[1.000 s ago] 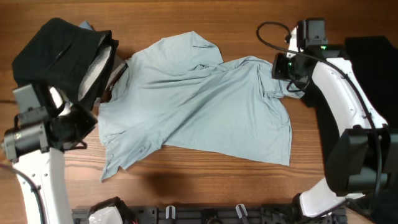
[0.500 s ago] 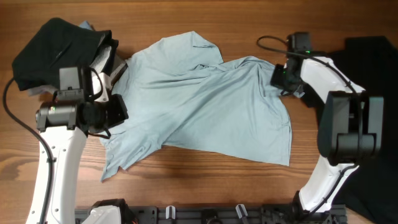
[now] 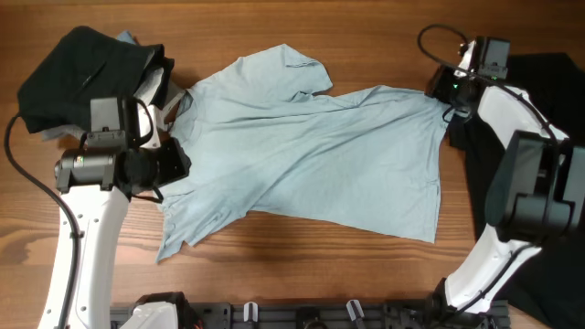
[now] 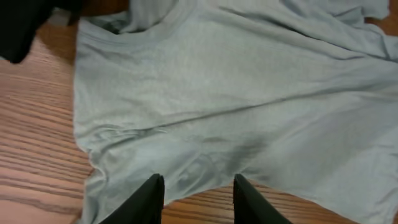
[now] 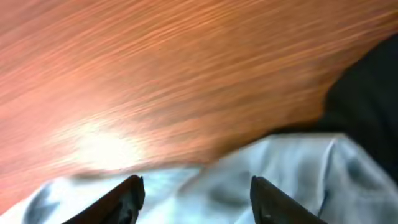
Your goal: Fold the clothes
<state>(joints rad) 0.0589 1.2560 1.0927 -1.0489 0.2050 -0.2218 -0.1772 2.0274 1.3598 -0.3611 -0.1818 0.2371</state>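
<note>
The right wrist view is blurred: the bench [image 5: 155, 74] and the pale blue T-shirt [image 5: 286, 174] are smears, so whether the right jaws touch it cannot be told; the left jaws and right jaws are cut off by their views' lower edges; overhead, the left arm [image 3: 91, 169] covers part of the shirt's left edge; the bundled garments [image 3: 82, 73] hide its edge by the collar; the black T-shirt [image 3: 553, 78] runs off the right edge, partly behind the right arm [image 3: 526, 174].
</note>
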